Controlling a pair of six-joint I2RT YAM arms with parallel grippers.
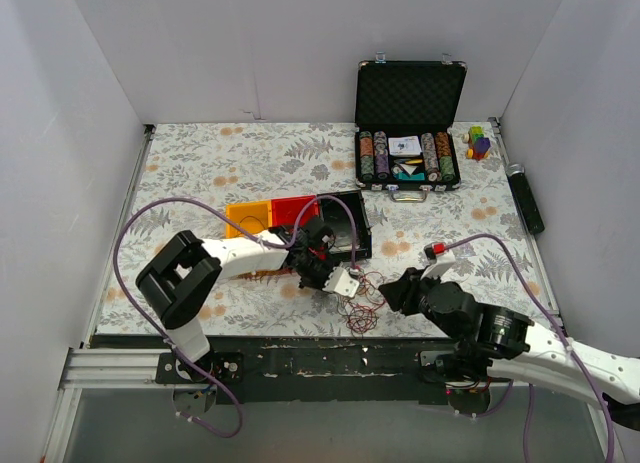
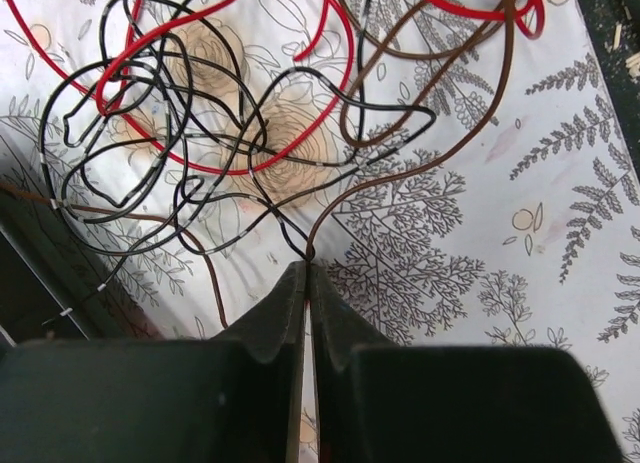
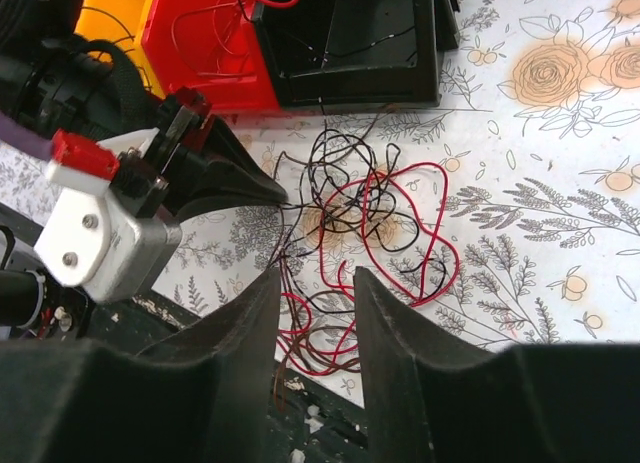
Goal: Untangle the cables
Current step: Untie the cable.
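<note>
Your cables (image 1: 362, 305) lie as a loose knot of thin red, black and brown strands on the floral surface (image 1: 200, 153), near its front edge. The left wrist view shows the grip: your left hand (image 2: 305, 273) is pinched together on a brown strand. Your right hand (image 3: 315, 278) hovers over the tangle, fingers apart.

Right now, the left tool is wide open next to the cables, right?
No. The left tool is shut, its fingers pressed together, apparently pinching one of the cables; the left wrist view shows it. It is indeed next to the cables.
</note>
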